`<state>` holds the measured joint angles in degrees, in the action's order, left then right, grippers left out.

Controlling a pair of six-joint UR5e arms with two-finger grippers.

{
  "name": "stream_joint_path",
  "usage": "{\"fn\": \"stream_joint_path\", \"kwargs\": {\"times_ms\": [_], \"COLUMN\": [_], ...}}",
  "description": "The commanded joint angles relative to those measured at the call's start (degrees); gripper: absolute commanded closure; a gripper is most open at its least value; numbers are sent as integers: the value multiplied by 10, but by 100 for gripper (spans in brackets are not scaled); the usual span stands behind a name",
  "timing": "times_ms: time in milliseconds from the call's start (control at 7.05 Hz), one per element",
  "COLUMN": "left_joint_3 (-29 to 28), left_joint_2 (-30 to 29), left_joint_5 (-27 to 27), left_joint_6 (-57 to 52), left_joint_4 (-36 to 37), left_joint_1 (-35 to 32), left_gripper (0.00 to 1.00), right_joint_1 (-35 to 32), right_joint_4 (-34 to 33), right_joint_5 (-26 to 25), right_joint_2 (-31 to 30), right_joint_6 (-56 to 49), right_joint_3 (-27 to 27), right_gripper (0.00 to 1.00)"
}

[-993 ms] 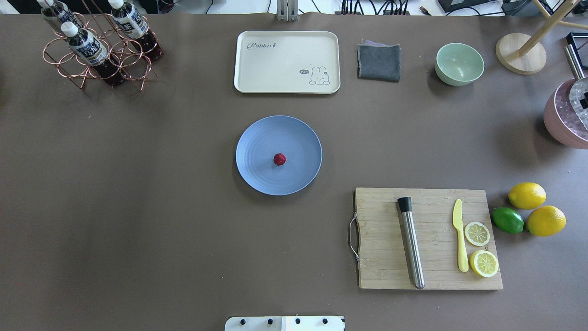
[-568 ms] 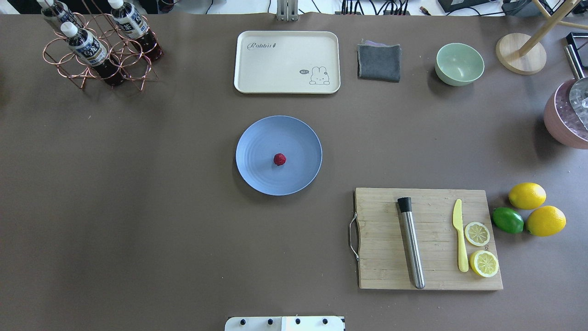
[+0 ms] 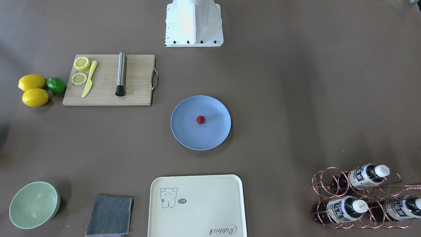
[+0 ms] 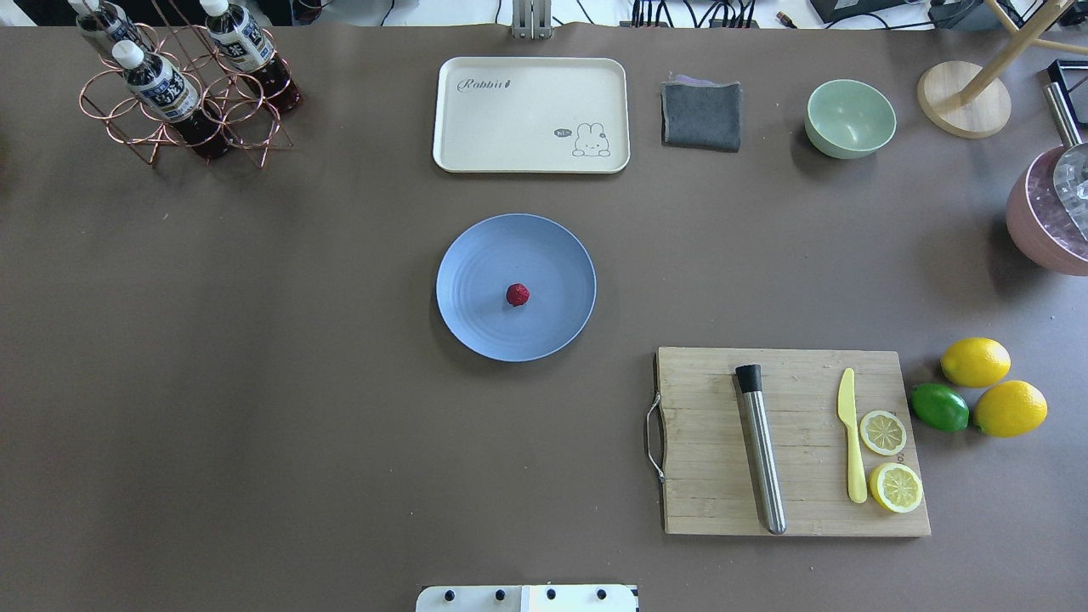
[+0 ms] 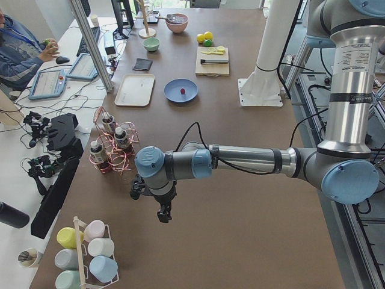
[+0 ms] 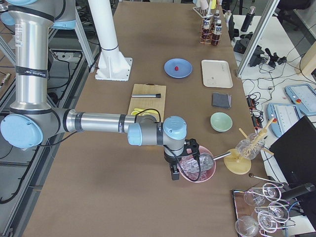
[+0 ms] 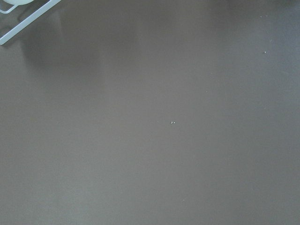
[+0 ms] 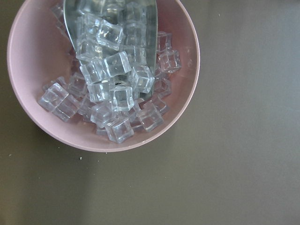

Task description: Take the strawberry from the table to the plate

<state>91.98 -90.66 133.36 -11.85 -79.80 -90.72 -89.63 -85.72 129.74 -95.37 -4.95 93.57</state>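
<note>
The strawberry [image 4: 518, 294], small and dark red, lies near the middle of the pale blue plate [image 4: 476, 255] at the centre of the table [image 4: 255, 382]. The front-facing view shows the same strawberry [image 3: 200, 119] on the plate [image 3: 187, 135]. My left gripper [image 5: 162, 215] hangs well above bare table far off to the left, past the bottle rack. My right gripper [image 6: 174, 174] hovers beside the pink bowl at the far right end. Both show only in the side views, so I cannot tell whether they are open or shut.
A cutting board [image 4: 705, 476] with a steel muddler [image 4: 759, 446], a yellow knife and lemon slices lies right of the plate. Lemons and a lime [image 4: 939, 406] sit beside it. At the back stand a cream tray [image 4: 527, 115], grey cloth [image 4: 701, 113], green bowl [image 4: 850, 117] and bottle rack [image 4: 183, 85]. The pink bowl [image 8: 33, 56] holds ice cubes.
A dark part of the right gripper over the pink bowl has slid out of the overhead view's right edge. Strawberry and plate have not moved.
</note>
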Motion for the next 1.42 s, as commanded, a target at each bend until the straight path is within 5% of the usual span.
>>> {"fn": "stream_joint_path", "kwargs": {"times_ms": [0,1277], "left_joint_3": [0,0], "left_joint_2": [2,22], "left_joint_5": [1,1], "left_joint_6": [0,0], "left_joint_4": [0,-4], "left_joint_1": [-1,-44], "left_gripper": [2,2], "right_joint_1": [0,1], "right_joint_4": [2,3], "right_joint_5": [40,39], "right_joint_2": [2,1], "right_joint_6": [95,93], "right_joint_3": [-15,-14], "right_gripper": [0,0]}}
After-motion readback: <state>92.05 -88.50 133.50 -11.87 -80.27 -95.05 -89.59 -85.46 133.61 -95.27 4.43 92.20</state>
